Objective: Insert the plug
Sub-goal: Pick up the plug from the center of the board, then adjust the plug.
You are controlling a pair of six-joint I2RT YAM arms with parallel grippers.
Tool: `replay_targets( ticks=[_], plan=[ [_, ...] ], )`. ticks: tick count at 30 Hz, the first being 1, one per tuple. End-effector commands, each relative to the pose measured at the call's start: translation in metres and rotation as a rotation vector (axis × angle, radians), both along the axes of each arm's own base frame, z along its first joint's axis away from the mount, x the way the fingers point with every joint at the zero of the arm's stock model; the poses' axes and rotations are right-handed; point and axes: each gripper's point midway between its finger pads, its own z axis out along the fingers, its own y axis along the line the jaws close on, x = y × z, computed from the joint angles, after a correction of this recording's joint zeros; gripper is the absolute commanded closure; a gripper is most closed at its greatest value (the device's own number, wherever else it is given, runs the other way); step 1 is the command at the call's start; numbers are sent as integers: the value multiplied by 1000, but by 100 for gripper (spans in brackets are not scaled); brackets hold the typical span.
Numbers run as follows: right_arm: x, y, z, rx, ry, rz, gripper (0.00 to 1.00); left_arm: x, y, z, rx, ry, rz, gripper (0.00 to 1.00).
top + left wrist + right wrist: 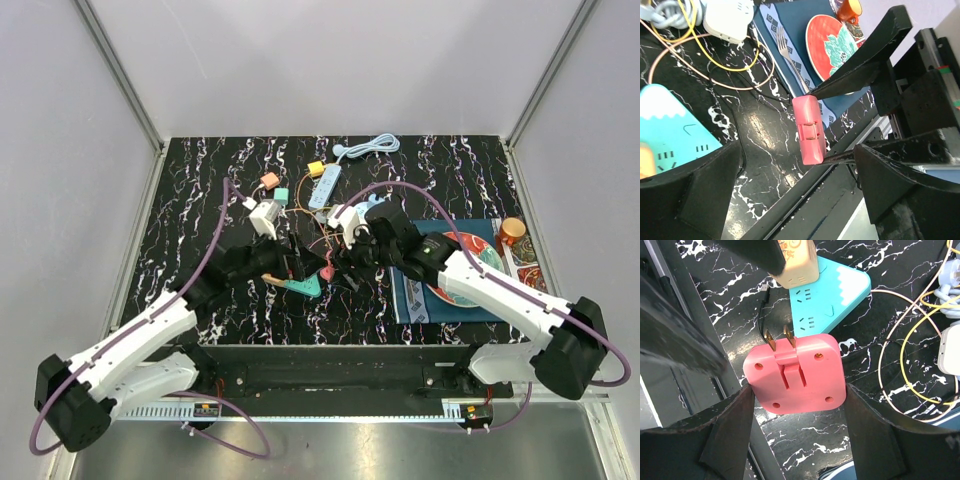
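Observation:
My right gripper (797,392) is shut on a pink square plug (797,372), gripping it by two opposite sides. Its two brass prongs (780,337) point toward my left gripper, well above the teal triangular power strip (832,290). In the top view the plug (327,272) hangs just right of the strip (305,287). My left gripper (800,200) is open and holds nothing. Its fingers (690,195) are in the air, well above the strip. The left wrist view shows the plug (809,129) edge-on ahead of it.
A beige block (797,267) sits on the strip's far end. Yellow and pink cables (725,65), a white adapter (727,20) and a pale blue strip (326,185) lie behind. At the right are a blue mat (410,295), a red plate (465,262), a fork (790,55) and an orange cup (513,230).

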Motion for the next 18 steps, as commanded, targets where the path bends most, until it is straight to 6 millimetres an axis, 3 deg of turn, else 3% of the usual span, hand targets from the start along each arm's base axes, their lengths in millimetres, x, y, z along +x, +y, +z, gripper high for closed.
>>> replay_targets(
  ticks=[1, 8, 12, 15, 18],
  plan=[
    [-2, 12, 25, 107, -51, 25, 36, 13, -21, 29, -97, -28, 24, 4],
    [-3, 9, 25, 122, -67, 15, 36, 13, -40, 19, -86, 25, 5, 29],
    [-3, 9, 23, 126, -69, 12, 36, 12, -47, 14, -95, 50, -5, 52],
    [-2, 9, 21, 129, -69, 9, 36, 11, -52, 19, -130, 45, -16, 62],
    [-1, 10, 22, 141, -80, 1, 36, 8, -53, 15, -159, 63, -21, 82]
  ],
)
